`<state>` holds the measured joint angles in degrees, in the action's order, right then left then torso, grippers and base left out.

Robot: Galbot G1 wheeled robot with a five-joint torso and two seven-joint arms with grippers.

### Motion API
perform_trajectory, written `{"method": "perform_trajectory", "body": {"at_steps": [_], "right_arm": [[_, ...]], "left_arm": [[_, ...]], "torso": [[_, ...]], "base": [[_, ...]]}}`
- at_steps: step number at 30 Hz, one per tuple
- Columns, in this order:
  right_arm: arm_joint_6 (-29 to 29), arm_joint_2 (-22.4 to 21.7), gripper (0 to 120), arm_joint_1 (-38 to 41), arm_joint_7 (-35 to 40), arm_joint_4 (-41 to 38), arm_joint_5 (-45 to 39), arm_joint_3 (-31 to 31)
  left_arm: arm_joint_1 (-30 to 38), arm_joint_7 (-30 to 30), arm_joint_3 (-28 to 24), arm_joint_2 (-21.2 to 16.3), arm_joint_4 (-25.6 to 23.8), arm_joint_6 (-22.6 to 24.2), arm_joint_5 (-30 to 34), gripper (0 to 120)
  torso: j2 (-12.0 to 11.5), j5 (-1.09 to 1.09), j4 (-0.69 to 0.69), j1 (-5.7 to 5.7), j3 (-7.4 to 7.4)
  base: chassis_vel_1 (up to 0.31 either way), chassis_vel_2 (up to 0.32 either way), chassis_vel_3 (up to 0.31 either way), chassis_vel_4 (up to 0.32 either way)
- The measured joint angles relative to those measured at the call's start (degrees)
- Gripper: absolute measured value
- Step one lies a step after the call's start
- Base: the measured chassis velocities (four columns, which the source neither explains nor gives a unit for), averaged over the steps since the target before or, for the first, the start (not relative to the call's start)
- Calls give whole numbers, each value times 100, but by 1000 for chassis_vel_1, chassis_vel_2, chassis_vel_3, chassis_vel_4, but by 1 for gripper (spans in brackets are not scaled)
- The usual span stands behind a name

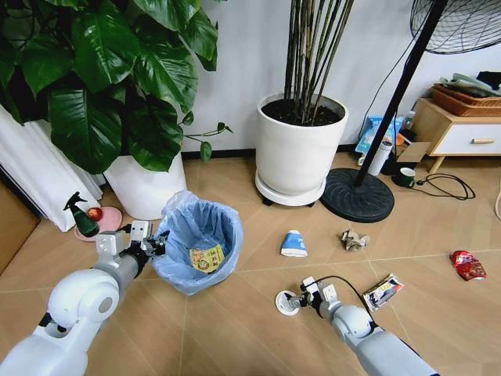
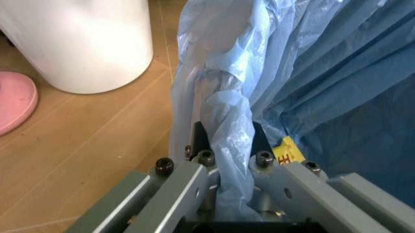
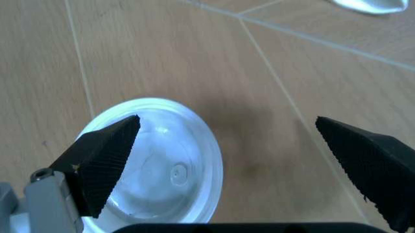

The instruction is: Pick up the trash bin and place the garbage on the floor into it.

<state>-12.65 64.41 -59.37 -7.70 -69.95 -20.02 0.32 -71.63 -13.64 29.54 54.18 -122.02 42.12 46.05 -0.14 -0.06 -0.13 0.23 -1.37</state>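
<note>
Head view: litter dots chevron floor [image 1: 258, 313] by white pots [image 1: 299, 149].

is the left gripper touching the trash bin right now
Touching. The left wrist view shows the left gripper pinched shut on the bagged rim of the trash bin.

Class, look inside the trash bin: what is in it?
Inside the trash bin lies a yellow wrapper on the blue bag. Anything beneath it or under the bag's folds is hidden.

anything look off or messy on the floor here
Yes, litter is strewn over the floor: a white lid under the open right gripper, a paper cup on its side, a crumpled wad, a silver wrapper, a crushed red wrapper. The left gripper pinches the trash bin rim.
</note>
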Motion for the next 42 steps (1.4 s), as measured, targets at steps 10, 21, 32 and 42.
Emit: {"method": "perform_trajectory", "body": {"at_steps": [10, 21, 32, 42], "right_arm": [[156, 332, 100, 122, -101, 486, 294, 5], [226, 479, 98, 158, -119, 637, 449, 40], [295, 455, 70, 111, -106, 632, 496, 51], [300, 408, 35, 77, -87, 581, 498, 71]], "left_arm": [[19, 2, -32, -31, 28, -4, 12, 0], [83, 10, -68, -40, 84, -12, 26, 0], [147, 19, -97, -13, 148, -21, 11, 0], [209, 21, -139, 11, 176, -26, 6, 0]], "torso": [[0, -1, 0, 0, 0], [2, 1, 0, 0, 1], [2, 3, 2, -1, 1], [1, 2, 1, 0, 0]], "base": [[0, 0, 0, 0], [0, 0, 0, 0], [0, 0, 0, 0], [0, 0, 0, 0]]}}
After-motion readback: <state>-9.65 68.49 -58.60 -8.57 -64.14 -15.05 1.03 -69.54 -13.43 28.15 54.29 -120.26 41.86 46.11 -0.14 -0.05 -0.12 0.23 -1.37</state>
